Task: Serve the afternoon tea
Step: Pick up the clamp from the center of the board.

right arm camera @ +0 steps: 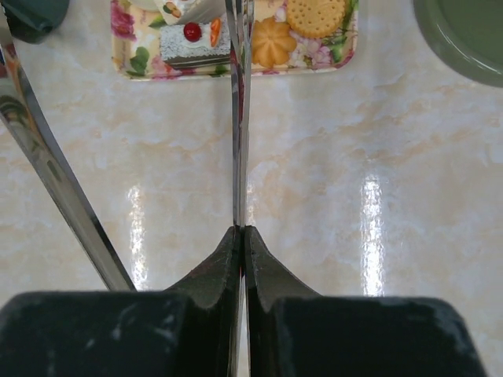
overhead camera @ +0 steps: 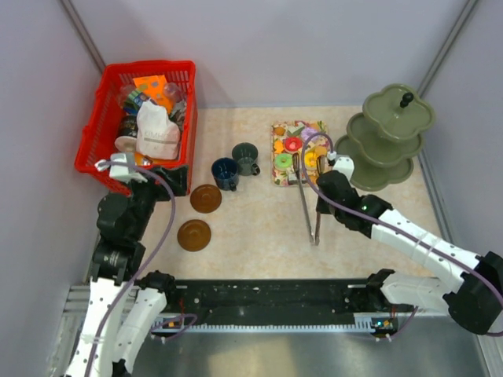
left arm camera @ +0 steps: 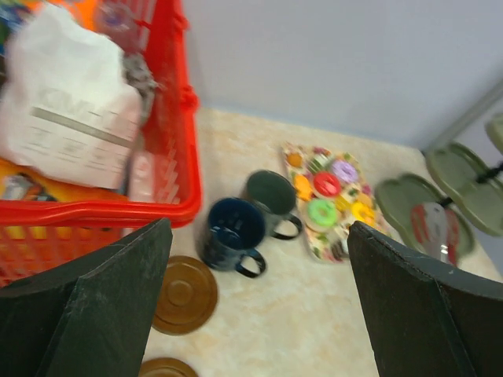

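From above, the three-tier stand (overhead camera: 389, 133) stands in the far right corner of the table (overhead camera: 259, 236). The toy pastries (overhead camera: 297, 149) lie on a flowered tray (overhead camera: 276, 169) just left of it, by the far edge. The navy mug (overhead camera: 225, 173) and dark-green mug (overhead camera: 246, 158) sit side by side near the middle, with a brown saucer (overhead camera: 206, 198) and a second saucer (overhead camera: 194, 235) toward the near left. A red basket (overhead camera: 91, 118) fills the far left corner. The left gripper (overhead camera: 169, 182) hangs by the basket's near right corner, and the right gripper (overhead camera: 317, 209) is down at the tongs (overhead camera: 305, 196), just off the tray's near edge. In the left wrist view, the left gripper (left arm camera: 258, 232) gapes wide on nothing, above the mugs and saucers. In the right wrist view, the right gripper (right arm camera: 241, 236) is pinched tight on one blade of the tongs (right arm camera: 240, 141). That blade runs out over the tray, and the other blade splays off to the left.
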